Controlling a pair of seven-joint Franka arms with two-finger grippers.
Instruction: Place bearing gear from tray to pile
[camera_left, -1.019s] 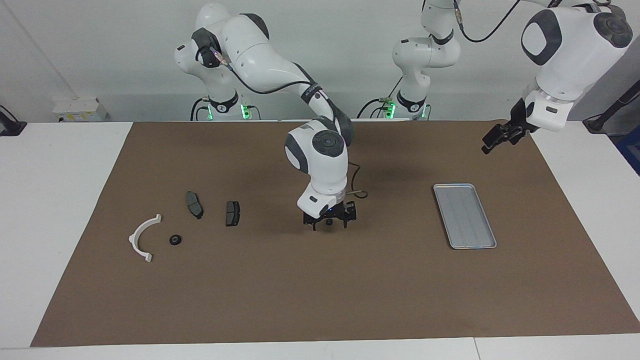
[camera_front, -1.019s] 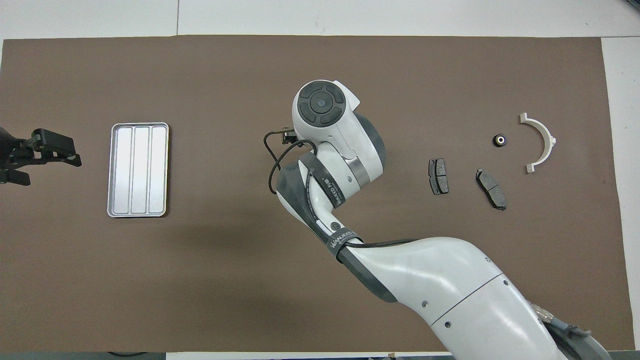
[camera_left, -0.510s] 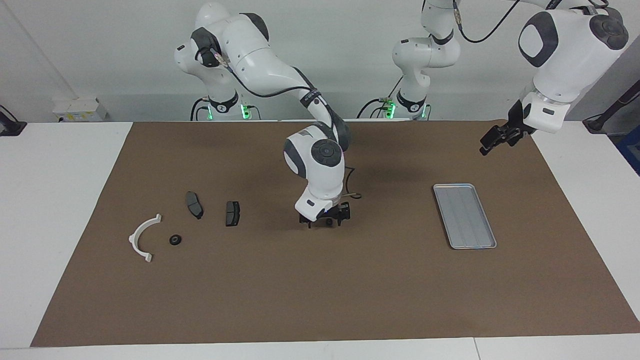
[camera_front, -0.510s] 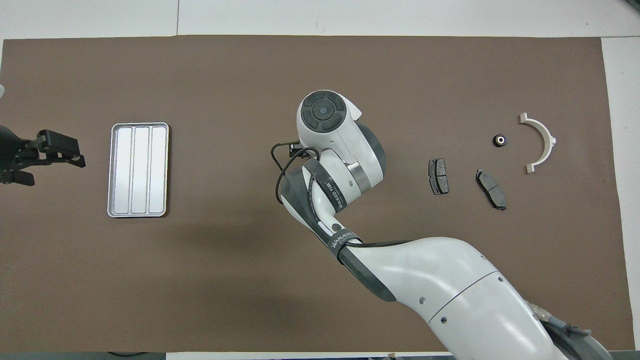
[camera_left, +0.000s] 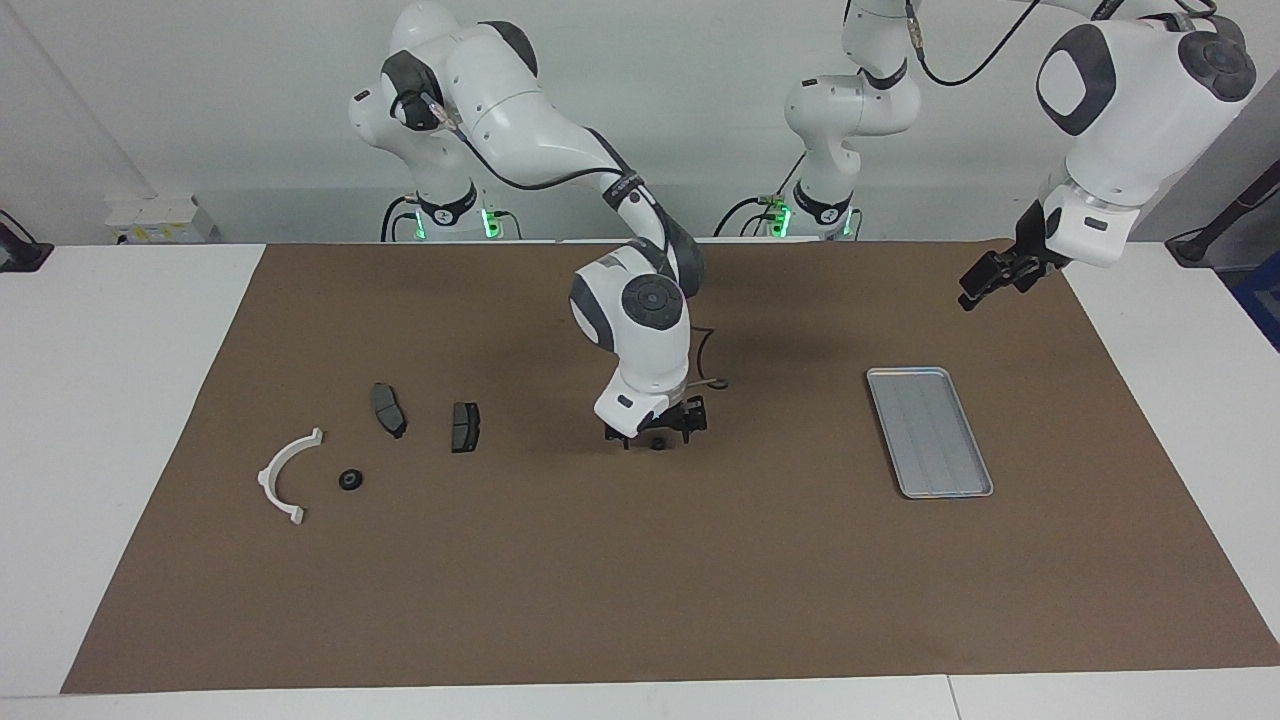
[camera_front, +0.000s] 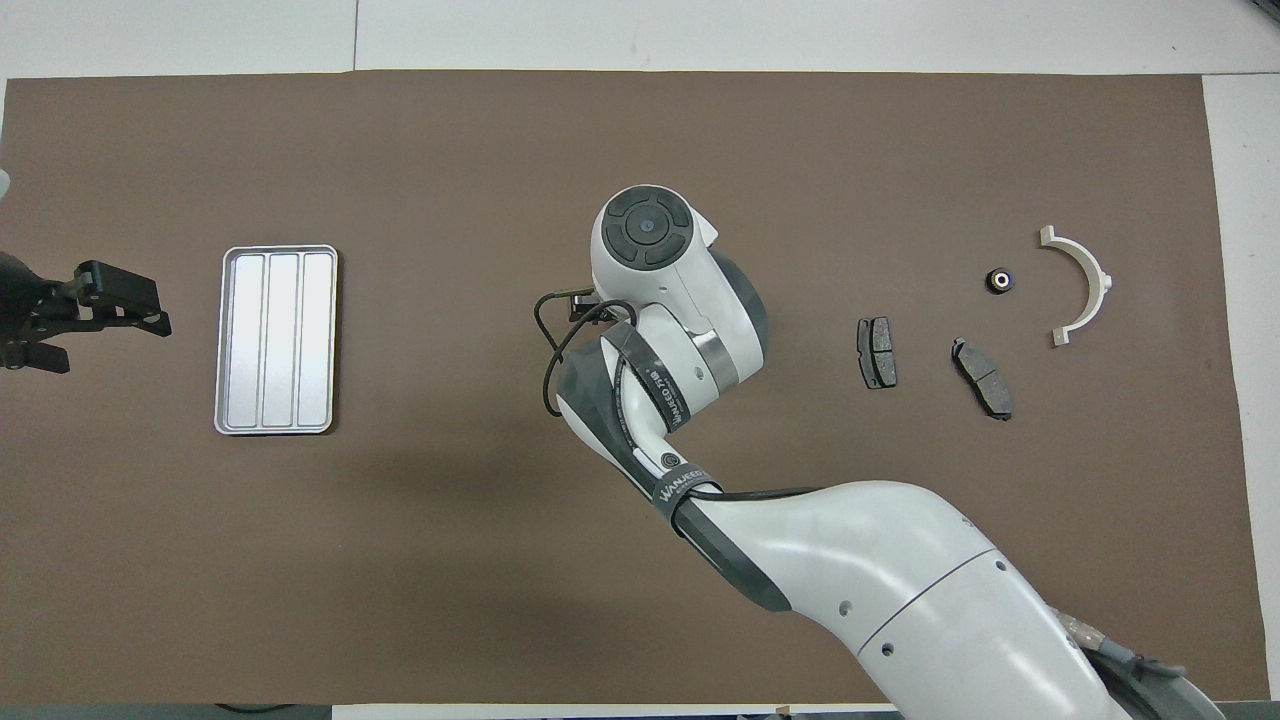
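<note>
Facing view shows my right gripper (camera_left: 657, 433) low over the counter's (camera_left: 640, 560) middle, jaws apart around one small bearing gear (camera_left: 657, 441). One tray (camera_left: 929, 431), two brake pads (camera_left: 388, 409), one white bracket (camera_left: 286, 476), another gear (camera_left: 349, 480). My left gripper (camera_left: 985, 282) waits, jaws apart.

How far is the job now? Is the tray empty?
Done: tray empty, one bearing gear beside the white bracket. In hand: right gripper, open, straddles a second gear mid-mat. To do: carry it to the pile. Left gripper waits near the tray.
</note>
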